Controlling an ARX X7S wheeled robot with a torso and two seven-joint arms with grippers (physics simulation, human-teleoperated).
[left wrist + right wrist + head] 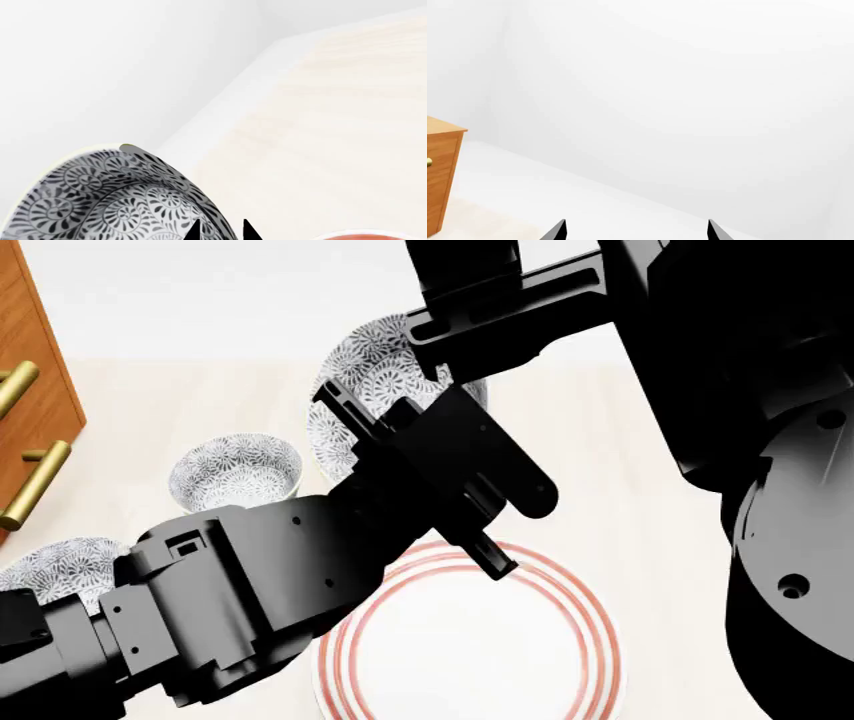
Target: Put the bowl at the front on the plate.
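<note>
The bowl [363, 362], white with a dense grey-blue floral pattern, hangs tilted in the air beyond the far rim of the plate [350, 640], a large white plate with thin red rings. My left gripper [221, 231] is shut on the bowl [113, 200], with the rim pinched between its two dark fingertips. A sliver of the plate's red ring [360, 235] shows beside them. In the head view my left arm hides much of the bowl and part of the plate. My right gripper [635, 231] is open, its fingertips far apart over nothing, facing a white wall.
Two look-alike patterned bowls [234, 472] [60, 565] stand on the pale tabletop [641, 470] left of the plate. A wooden cabinet with brass handles [27, 390] stands at the far left. My right arm [747, 420] fills the right side of the head view.
</note>
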